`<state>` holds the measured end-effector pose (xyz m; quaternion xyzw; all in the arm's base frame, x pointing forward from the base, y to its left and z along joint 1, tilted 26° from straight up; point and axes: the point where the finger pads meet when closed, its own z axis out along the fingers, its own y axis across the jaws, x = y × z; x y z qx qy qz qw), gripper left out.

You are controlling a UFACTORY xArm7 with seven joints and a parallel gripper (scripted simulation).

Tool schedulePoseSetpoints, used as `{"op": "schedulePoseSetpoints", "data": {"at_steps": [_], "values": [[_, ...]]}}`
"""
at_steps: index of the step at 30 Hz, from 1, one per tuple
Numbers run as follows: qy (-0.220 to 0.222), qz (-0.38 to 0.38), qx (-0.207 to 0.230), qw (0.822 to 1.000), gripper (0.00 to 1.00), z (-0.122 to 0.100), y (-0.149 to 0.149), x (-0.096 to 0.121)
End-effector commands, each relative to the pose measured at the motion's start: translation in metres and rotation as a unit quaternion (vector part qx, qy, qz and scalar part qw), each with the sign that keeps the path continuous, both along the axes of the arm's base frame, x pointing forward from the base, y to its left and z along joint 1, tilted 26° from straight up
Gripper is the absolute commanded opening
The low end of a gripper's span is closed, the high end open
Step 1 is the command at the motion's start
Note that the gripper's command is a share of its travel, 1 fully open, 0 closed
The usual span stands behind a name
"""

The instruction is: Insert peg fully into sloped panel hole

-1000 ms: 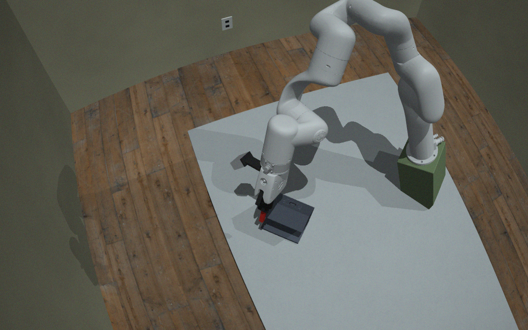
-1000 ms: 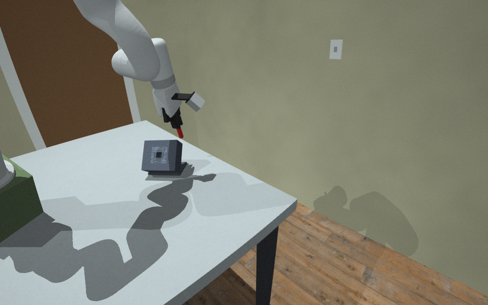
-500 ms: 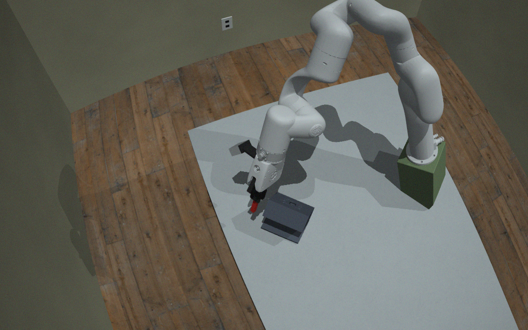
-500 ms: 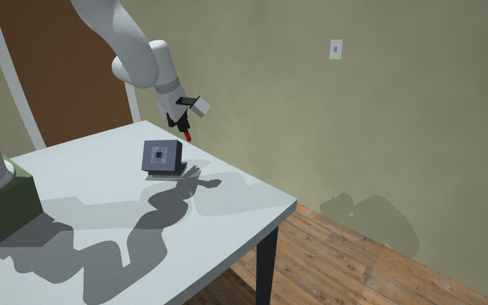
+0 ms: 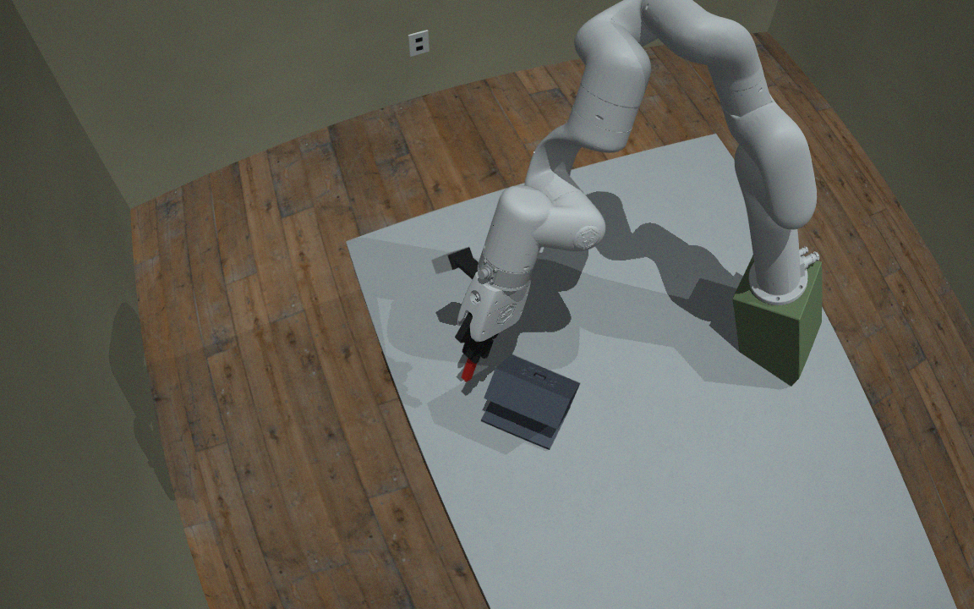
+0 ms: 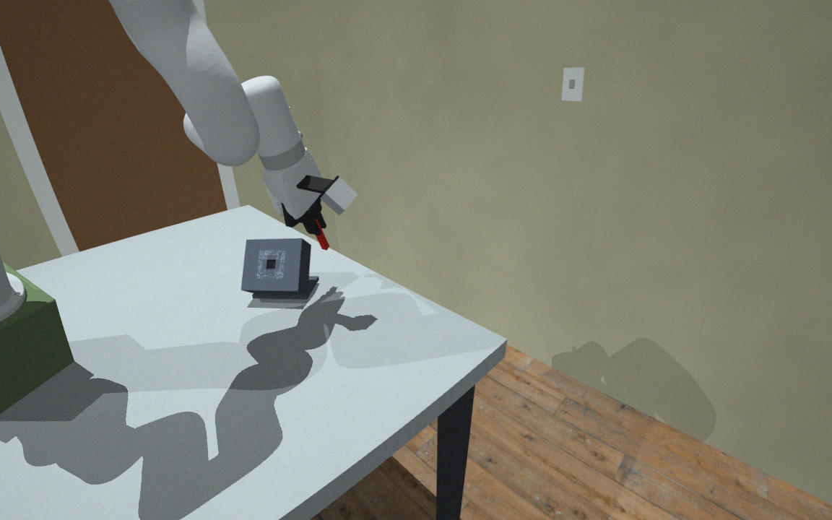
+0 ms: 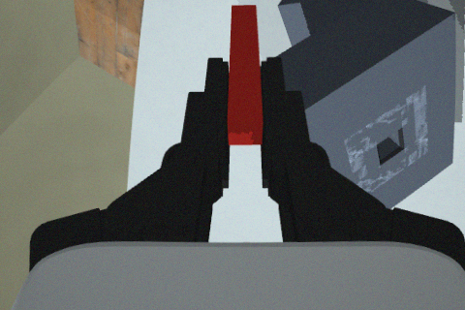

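Note:
The red square peg (image 5: 468, 370) (image 6: 322, 235) (image 7: 244, 44) is held between the black fingers of my gripper (image 5: 473, 354) (image 6: 315, 224) (image 7: 244, 86), which is shut on it. The peg points obliquely down, with its far end free in the air. The dark blue-grey sloped panel (image 5: 527, 397) (image 6: 252, 268) (image 7: 334, 121) stands on the table. Its small square hole (image 6: 271, 263) (image 7: 390, 149) has a pale speckled border around it. In the wrist view the panel is to the right of the peg, apart from it. In the exterior view the gripper is above and right of the panel, beyond its hole face.
The pale table (image 5: 664, 469) (image 6: 167, 303) carries the green base block (image 5: 767, 337) (image 6: 11, 362) of my arm. The table's edge (image 5: 429, 469) runs close beside the peg and the panel. A wall (image 6: 471, 193) rises beyond that edge.

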<state>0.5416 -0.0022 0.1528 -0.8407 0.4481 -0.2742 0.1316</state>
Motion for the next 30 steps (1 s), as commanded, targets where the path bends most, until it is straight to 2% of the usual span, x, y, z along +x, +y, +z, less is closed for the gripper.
{"op": "schedulePoseSetpoints", "data": {"at_steps": [1,26,27,30], "values": [[-0.005,-0.005,0.007,1.000,0.00,0.001,-0.002,0.000],[-0.028,-0.071,0.071,0.995,0.00,-0.007,-0.036,-0.016],[-0.027,-0.099,0.068,0.992,0.00,-0.010,-0.067,-0.020],[-0.024,-0.127,0.060,0.990,0.00,-0.015,-0.097,-0.026]]}}
